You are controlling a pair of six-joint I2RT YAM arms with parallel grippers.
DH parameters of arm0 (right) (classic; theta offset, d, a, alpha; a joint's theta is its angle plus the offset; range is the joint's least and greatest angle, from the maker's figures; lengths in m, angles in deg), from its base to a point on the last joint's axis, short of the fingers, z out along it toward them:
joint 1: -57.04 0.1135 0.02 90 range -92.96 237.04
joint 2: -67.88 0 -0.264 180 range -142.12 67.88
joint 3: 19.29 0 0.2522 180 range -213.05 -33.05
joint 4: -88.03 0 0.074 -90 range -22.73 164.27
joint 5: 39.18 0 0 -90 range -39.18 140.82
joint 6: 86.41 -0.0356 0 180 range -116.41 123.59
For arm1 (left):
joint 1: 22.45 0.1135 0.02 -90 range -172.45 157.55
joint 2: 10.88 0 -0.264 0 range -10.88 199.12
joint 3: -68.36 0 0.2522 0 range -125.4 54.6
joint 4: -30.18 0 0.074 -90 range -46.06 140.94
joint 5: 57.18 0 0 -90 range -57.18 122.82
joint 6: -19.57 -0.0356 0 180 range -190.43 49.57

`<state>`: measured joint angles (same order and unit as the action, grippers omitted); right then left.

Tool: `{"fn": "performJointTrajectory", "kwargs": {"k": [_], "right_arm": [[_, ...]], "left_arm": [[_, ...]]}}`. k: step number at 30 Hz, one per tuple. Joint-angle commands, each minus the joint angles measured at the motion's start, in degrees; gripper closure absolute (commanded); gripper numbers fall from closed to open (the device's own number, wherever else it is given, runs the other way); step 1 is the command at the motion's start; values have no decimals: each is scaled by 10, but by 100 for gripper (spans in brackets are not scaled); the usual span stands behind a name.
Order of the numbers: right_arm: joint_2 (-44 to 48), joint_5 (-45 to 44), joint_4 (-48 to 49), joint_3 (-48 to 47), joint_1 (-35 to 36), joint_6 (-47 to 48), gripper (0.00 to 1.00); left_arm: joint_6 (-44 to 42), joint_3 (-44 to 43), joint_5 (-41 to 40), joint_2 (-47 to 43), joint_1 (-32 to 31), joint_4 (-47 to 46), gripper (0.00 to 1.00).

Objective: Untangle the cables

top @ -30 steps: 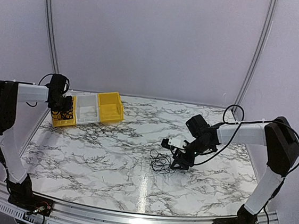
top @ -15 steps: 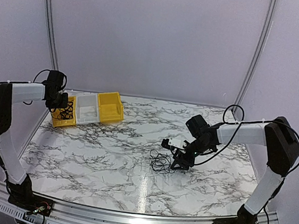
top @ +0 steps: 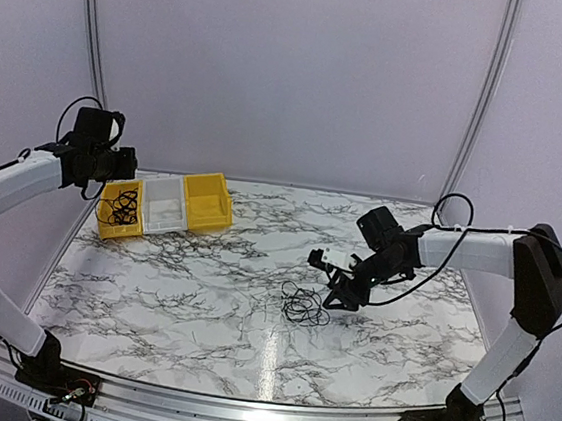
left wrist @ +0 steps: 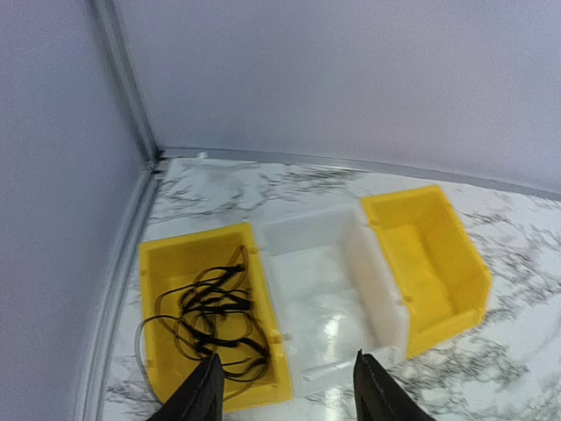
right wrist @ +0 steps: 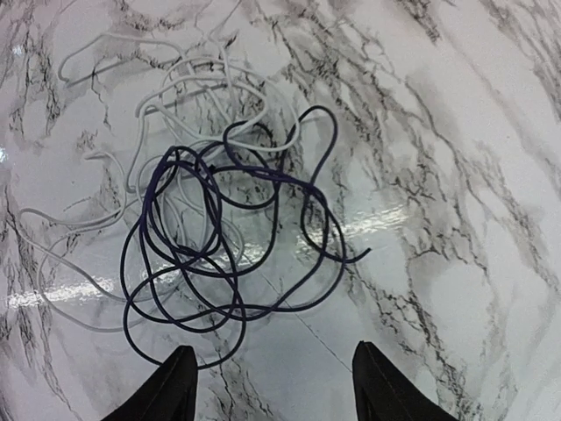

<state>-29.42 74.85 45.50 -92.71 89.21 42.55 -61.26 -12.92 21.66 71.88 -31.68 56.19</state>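
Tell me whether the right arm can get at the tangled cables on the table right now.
Probably yes: the right gripper hangs open right over the tangled cables, with nothing between them.

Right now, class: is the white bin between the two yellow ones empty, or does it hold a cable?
Empty. The white bin shows a bare floor; the coiled black cable lies in the neighbouring yellow bin.

left gripper [left wrist: 287, 356]: jaws seen spread apart | black cables [left wrist: 210, 320]: coiled in yellow bin [left wrist: 188, 241], ahead-left of claw | white bin [left wrist: 320, 298]: straight ahead | 2nd yellow bin [left wrist: 438, 263]: ahead-right
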Motion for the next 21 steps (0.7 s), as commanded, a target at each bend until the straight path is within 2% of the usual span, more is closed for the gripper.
{"fn": "performJointTrajectory", "kwargs": {"k": [1, 6, 13, 15, 17, 21], "right_arm": [[58, 29, 7, -30, -37, -26, 40], [83, 46, 16, -29, -70, -46, 48], [102, 80, 12, -25, -62, -54, 53], [110, 77, 42, 0, -62, -60, 52], [104, 72, 51, 11, -61, -54, 52], [76, 66, 50, 16, -59, -45, 51]], "left_arm": [[-24, 20, 71, -47, -95, 0, 48], [-14, 58, 107, -49, -229, -9, 49], [25, 96, 164, 30, -371, -22, 51], [39, 102, 167, 59, -398, -24, 49], [58, 104, 168, 85, -414, -27, 39], [76, 115, 140, 113, -430, -69, 38]]}}
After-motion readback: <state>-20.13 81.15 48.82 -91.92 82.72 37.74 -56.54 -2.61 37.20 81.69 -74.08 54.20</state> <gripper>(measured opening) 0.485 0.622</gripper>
